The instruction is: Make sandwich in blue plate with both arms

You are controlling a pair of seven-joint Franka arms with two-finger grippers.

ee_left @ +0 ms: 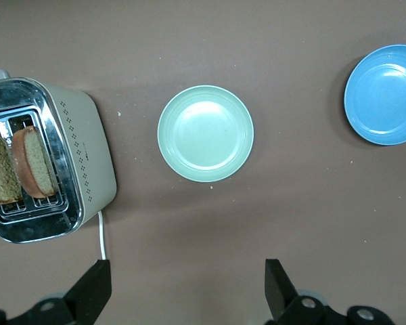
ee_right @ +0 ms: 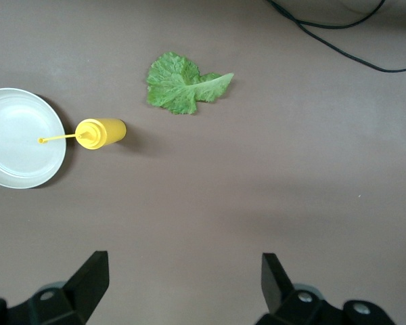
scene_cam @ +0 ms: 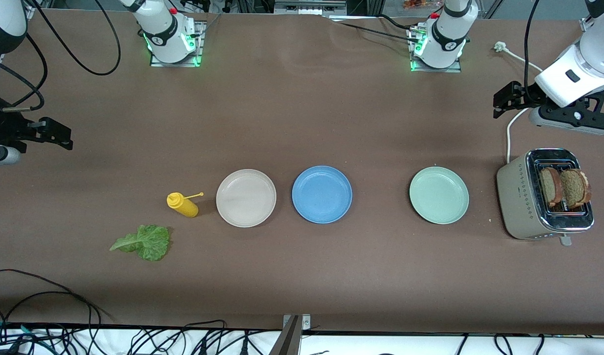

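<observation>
Near the front edge of the brown table there is a wide strip of bare top, and the closest thing on it is the green lettuce leaf, lying flat toward the right arm's end. A little farther back stands a yellow squeeze bottle, just beside the cream-white plate. The blue plate sits in the middle of the row, close to the cream one, round and plain with a low rim and nothing on it. The mint-green plate is farther along toward the left arm's end, with a good gap between it and the blue one. Next comes a toaster near the table's end, with two brown bread slices standing up in its slots. Farther back the table is bare and roomy up to the arm bases. The left gripper hangs in the air above the toaster's cord, fingers spread wide, holding nothing. The right gripper waits over bare table at its own end, fingers wide apart, holding nothing.
</observation>
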